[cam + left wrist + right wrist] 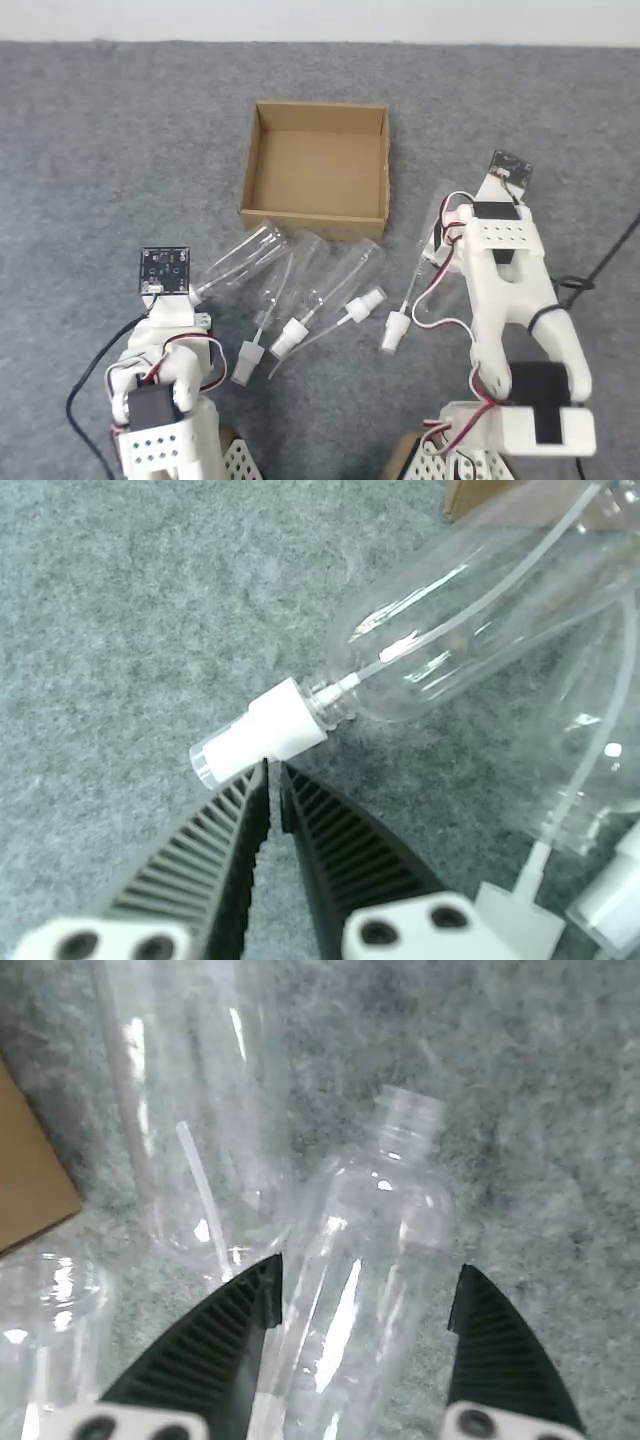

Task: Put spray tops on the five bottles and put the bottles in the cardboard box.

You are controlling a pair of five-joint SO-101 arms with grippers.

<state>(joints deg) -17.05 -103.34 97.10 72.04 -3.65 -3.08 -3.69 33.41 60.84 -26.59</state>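
The cardboard box stands open on the grey carpet. Several clear bottles lie in front of it. My left gripper is shut with nothing in it, its tips just short of the white spray top fitted on a lying bottle. My right gripper is open, its fingers on either side of an uncapped bottle whose bare neck points away from the arm. In the high view this gripper sits right of the box's front corner.
Between the arms lie more bottles with white spray tops, and a spray top with a long tube. A box corner shows beside the right gripper. Open carpet lies left of the box.
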